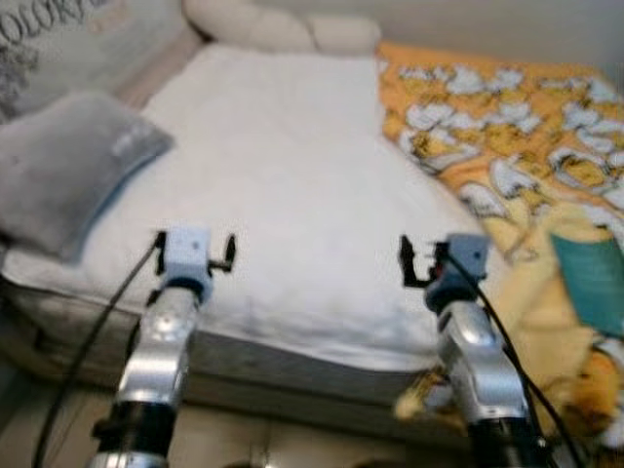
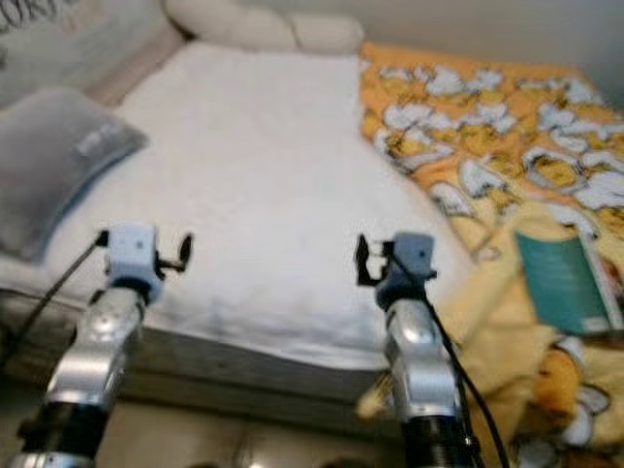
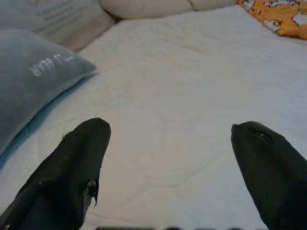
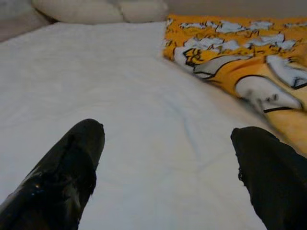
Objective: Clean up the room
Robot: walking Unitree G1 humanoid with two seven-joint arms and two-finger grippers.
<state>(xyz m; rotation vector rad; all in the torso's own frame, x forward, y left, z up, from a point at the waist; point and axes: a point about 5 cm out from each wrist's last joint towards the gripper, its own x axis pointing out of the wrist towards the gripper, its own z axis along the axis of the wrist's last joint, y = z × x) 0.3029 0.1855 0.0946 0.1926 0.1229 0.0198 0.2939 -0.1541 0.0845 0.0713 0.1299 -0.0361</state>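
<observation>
A bed with a white sheet (image 1: pixel 292 166) lies before me. A grey pillow (image 1: pixel 68 166) rests on its left side. On the right, an orange blanket with a white cartoon print (image 1: pixel 507 127) lies rumpled and hangs over the near right corner. A teal book (image 2: pixel 565 283) sits on the blanket. My left gripper (image 1: pixel 195 249) is held over the bed's near edge, open and holding nothing; its fingers (image 3: pixel 81 163) are wide apart. Further right along the same edge, my right gripper (image 1: pixel 429 258) is also open and holding nothing, close to the blanket's border (image 4: pixel 216 67).
Cream pillows (image 1: pixel 283 29) lie along the head of the bed. A large cushion with printed lettering (image 1: pixel 68 39) leans at the back left. The mattress side (image 1: pixel 292 361) runs across just below my arms, with pale floor beneath.
</observation>
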